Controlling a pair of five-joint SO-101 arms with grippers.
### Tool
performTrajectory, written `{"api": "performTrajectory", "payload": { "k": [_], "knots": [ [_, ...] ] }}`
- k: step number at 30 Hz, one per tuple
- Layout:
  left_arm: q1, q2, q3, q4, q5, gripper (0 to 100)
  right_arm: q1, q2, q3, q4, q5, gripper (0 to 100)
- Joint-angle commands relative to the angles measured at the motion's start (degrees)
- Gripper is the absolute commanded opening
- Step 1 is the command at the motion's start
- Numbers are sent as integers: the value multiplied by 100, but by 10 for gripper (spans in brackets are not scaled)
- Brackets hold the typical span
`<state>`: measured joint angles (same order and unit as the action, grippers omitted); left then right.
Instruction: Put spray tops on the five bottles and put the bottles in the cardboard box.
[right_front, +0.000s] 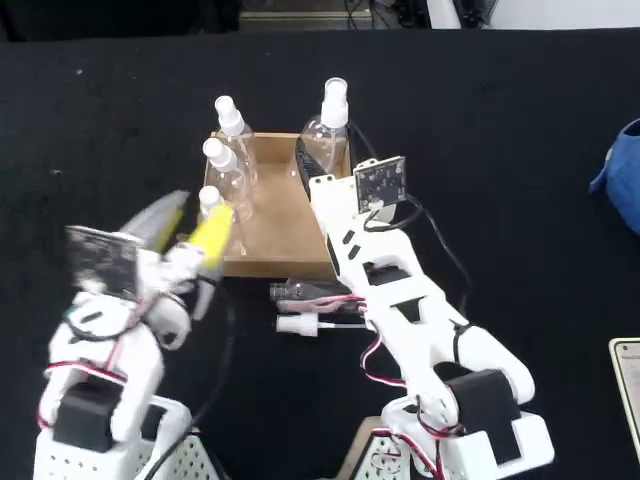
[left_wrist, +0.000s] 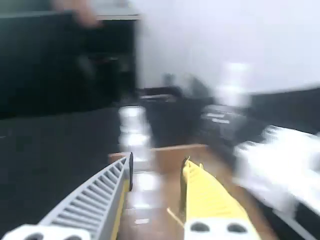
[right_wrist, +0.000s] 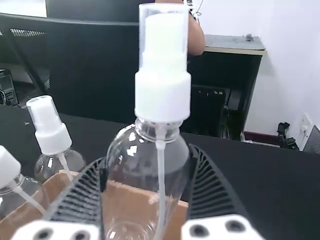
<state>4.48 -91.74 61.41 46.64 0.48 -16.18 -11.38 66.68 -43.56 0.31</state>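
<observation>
The cardboard box (right_front: 280, 215) lies open at the table's middle. Three clear bottles with white spray tops (right_front: 228, 118) (right_front: 216, 158) (right_front: 211, 203) stand in a row along one side of it. At the box's opposite far corner my right gripper (right_front: 318, 165) (right_wrist: 147, 160) is shut on a fourth topped bottle (right_front: 332, 120) (right_wrist: 160, 115), held upright over the box (right_wrist: 127, 192). My left gripper (right_front: 200, 215) (left_wrist: 156, 170) is open, grey and yellow fingers apart, by the nearest bottle of the row (left_wrist: 134, 132). A loose spray top (right_front: 298, 325) lies on the table in front of the box.
A clear bottle without a top, on its side, and red wires (right_front: 312, 293) sit between the box's front edge and the loose top. A blue object (right_front: 625, 180) and a white card (right_front: 628, 370) lie at the table's edge on the right arm's side. Black tabletop surrounds the box.
</observation>
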Motion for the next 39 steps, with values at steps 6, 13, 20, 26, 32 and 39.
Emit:
{"api": "performTrajectory", "payload": {
  "k": [6, 13, 20, 26, 32, 39],
  "knots": [
    [-2510, -18, 743, -185, 70, 30, -97, -22, -198, -185, -44, 10],
    [-2879, -18, 2897, -2602, 70, 30, -62, -22, -198, -185, -18, 10],
    [-2730, -18, 3644, -3851, 70, 30, -62, 57, -180, -105, 123, 10],
    [-2510, -18, 3644, -3754, 35, 30, -88, 840, -752, 26, 879, 10],
    [-2510, -9, 3644, -3754, 35, 30, -88, 1455, -1051, -404, 905, 10],
    [-2519, -9, 3644, -3745, 35, 30, -62, 1877, -1138, -870, 923, 11]
  ]
}}
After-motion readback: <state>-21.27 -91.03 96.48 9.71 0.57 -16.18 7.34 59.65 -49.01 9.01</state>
